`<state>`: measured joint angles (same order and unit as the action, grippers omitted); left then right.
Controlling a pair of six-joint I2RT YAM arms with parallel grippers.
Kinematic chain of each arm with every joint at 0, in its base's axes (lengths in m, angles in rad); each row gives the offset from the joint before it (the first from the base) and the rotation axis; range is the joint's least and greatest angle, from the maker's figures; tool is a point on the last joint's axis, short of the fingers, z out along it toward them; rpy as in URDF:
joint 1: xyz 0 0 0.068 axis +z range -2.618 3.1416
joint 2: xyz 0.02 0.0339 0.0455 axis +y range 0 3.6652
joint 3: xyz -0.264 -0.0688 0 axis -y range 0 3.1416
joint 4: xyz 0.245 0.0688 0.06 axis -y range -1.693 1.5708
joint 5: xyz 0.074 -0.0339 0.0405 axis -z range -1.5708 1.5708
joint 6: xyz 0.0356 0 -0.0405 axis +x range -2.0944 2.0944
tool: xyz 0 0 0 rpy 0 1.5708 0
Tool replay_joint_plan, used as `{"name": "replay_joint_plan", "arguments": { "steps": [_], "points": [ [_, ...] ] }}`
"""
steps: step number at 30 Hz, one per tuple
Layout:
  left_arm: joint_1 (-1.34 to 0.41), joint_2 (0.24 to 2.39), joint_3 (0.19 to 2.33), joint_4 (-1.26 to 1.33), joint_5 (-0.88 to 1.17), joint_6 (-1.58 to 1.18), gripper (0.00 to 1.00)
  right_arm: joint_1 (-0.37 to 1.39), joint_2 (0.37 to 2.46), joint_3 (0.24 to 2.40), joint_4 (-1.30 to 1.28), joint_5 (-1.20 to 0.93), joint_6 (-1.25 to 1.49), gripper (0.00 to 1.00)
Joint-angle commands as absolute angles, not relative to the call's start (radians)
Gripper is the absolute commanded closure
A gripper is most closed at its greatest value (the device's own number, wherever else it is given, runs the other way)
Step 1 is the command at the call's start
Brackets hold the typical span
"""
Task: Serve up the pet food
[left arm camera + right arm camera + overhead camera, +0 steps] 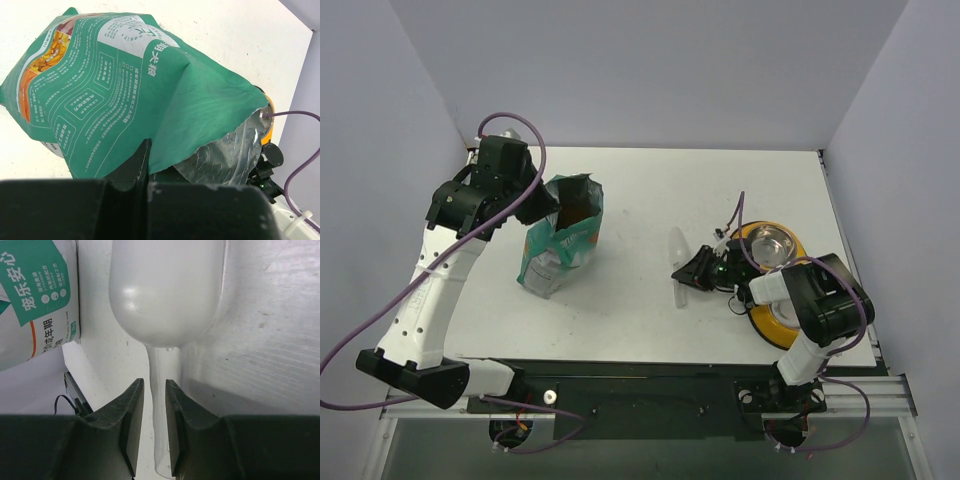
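Note:
The teal-green bag [558, 240] stands open at the table's left middle. A brown patch [576, 206] shows in its mouth; I cannot make out pet food pellets. My left gripper [542, 207] is shut on the bag's upper left rim. In the left wrist view its jaws [145, 150] pinch the green wall [115, 95], and only the silver lining [230, 150] shows inside. The clear scoop [678, 258] lies flat on the table. My right gripper [691, 273] sits low over the scoop's handle [159, 405], jaws a narrow gap apart, scoop cup [165, 290] ahead.
A steel bowl [775, 243] sits in an orange-yellow stand [767, 322] at the right, partly under my right arm. White walls close in the table's back and sides. A black rail runs along the near edge.

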<state>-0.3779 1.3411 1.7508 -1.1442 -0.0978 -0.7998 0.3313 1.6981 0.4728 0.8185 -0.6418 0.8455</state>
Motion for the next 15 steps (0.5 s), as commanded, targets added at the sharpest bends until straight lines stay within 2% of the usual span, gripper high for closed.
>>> {"name": "replay_joint_plan", "arguments": {
  "steps": [1, 6, 10, 15],
  "points": [
    [-0.380, 1.305, 1.747, -1.097, -0.098, -0.825, 1.00, 0.313, 1.648, 0.407, 0.832, -0.600, 0.858, 0.77],
    [-0.380, 1.292, 1.727, -1.081, -0.101, -0.821, 1.00, 0.314, 1.513, 0.385, 0.617, -0.491, 0.779, 0.75],
    [-0.380, 1.267, 1.703, -1.069, -0.098, -0.824, 1.00, 0.334, 1.396, 0.405, 0.452, -0.430, 0.733, 0.69],
    [-0.377, 1.247, 1.683, -1.049, -0.094, -0.816, 1.00, 0.365, 1.243, 0.443, 0.224, -0.229, 0.680, 0.63]
  ]
}}
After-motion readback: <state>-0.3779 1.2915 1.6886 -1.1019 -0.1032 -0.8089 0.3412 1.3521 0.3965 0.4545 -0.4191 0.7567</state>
